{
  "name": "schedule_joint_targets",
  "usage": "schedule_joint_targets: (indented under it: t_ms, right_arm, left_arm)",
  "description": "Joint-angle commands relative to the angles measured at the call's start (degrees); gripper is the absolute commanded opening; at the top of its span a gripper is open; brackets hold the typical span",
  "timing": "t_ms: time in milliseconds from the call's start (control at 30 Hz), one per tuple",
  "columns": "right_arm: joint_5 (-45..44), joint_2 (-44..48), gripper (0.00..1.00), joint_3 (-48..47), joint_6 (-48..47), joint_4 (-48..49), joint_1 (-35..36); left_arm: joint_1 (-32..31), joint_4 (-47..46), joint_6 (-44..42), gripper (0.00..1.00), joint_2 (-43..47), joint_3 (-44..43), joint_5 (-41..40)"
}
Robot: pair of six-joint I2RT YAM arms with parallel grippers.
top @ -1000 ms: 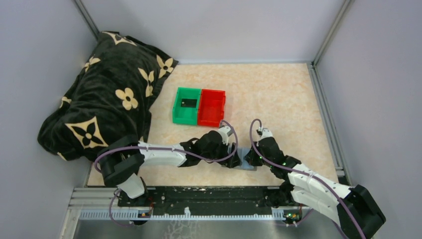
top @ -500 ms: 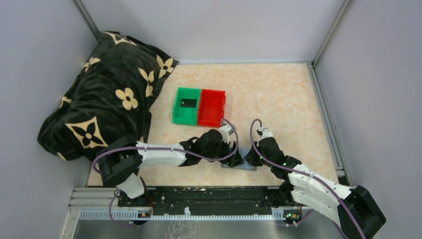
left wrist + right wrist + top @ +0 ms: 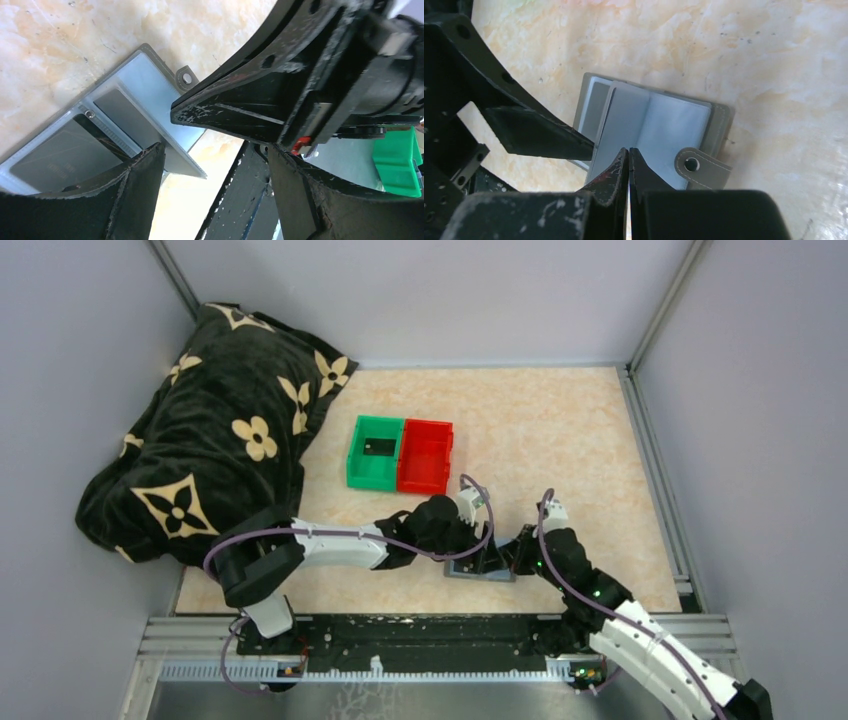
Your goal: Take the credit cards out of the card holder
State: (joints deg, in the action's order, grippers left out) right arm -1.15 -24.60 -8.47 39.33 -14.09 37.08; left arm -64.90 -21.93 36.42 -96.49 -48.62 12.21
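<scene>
You have the card holder [image 3: 480, 570] lying open on the table [image 3: 560, 430], close to the near edge and a little right of its middle. Its snap tab [image 3: 691, 164] sticks out to one side. In the left wrist view a dark card [image 3: 55, 155] sits in a slot of one inner panel.

Your left gripper [image 3: 478, 556] hangs over the holder with its jaws spread wide and nothing between them. One finger [image 3: 135, 185] lies above the panel with the card. The other is off the holder's edge.

Your right gripper [image 3: 627, 151] comes in from the other side, jaws pressed together with nothing seen between them. Its tips are at the edge of the pale middle leaf of the holder. You cannot tell from these views whether they press on it.

The green bin [image 3: 358, 455] and red bin [image 3: 425, 455] stand touching, left of the table's middle and well apart from the holder. A second dark card [image 3: 378, 448] lies in the green one.
</scene>
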Motion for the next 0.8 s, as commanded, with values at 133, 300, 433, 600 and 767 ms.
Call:
schedule_joint_targets:
  t_ms: [133,300,433,600,767]
  right_arm:
    - [-8.08,8.98,0.00,-5.00,2.08,-7.87,0.42]
    - [-9.09,11.61,0.00,-6.07,0.64,-6.72,0.40]
    - [-7.50,8.03,0.00,-6.40,-0.60,-4.24,0.39]
    - [-5.43,-4.42,0.00,-4.92,2.04,-0.92,0.43]
    - [-5.78,-7.85,0.00,-0.87,7.18,3.12,0.36]
  left_arm:
    - [-0.66,-3.87,0.48,0.81,-2.86,-2.12,2.98]
    - [-0.62,-3.03,-1.00,0.82,-1.12,-1.54,1.24]
    - [-0.34,-2.51,-0.89,0.81,-1.00,-0.60,-0.77]
    - [0.47,-4.32,2.15,0.80,-3.10,0.53,-0.08]
    - [0.56,-5.05,3.79,0.88,-4.27,1.39,-1.69]
